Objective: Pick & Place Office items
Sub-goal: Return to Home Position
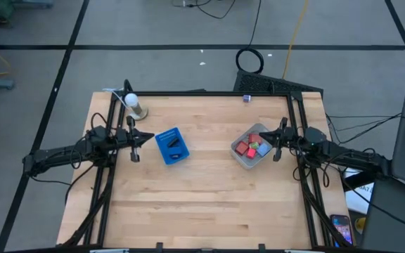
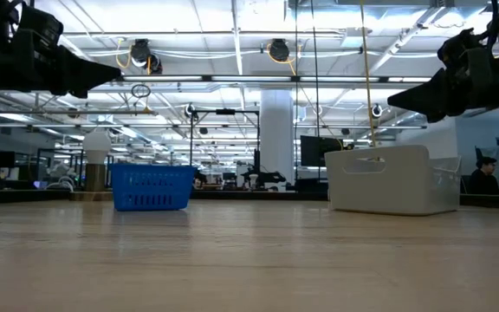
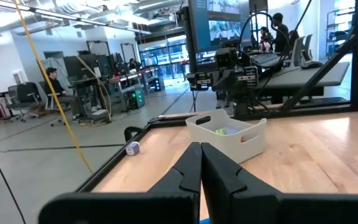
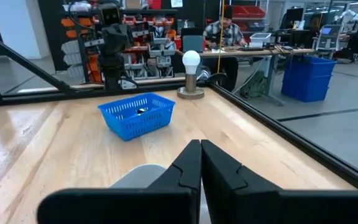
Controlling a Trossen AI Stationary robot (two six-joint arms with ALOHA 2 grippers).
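The office items (image 1: 252, 146) lie in an off-white plastic tub (image 1: 239, 156) at the table's right: red blocks, a light-blue block and a green bit (image 3: 221, 131). A blue basket (image 1: 172, 146) at the left centre holds a dark flat piece (image 4: 141, 111). My left gripper (image 1: 149, 136) hovers shut just left of the basket, pointing toward the table's right. My right gripper (image 1: 276, 141) hovers shut at the tub's right rim, pointing toward the table's left. Neither has anything between its fingers, as the left wrist view (image 3: 201, 152) and the right wrist view (image 4: 201, 149) show.
A lamp with a white bulb (image 1: 132, 104) stands at the far left corner. A small white and purple piece (image 1: 247, 98) lies at the far edge. Dark frame rails (image 1: 302, 133) run along both table sides. The near half of the table (image 1: 202, 211) is bare wood.
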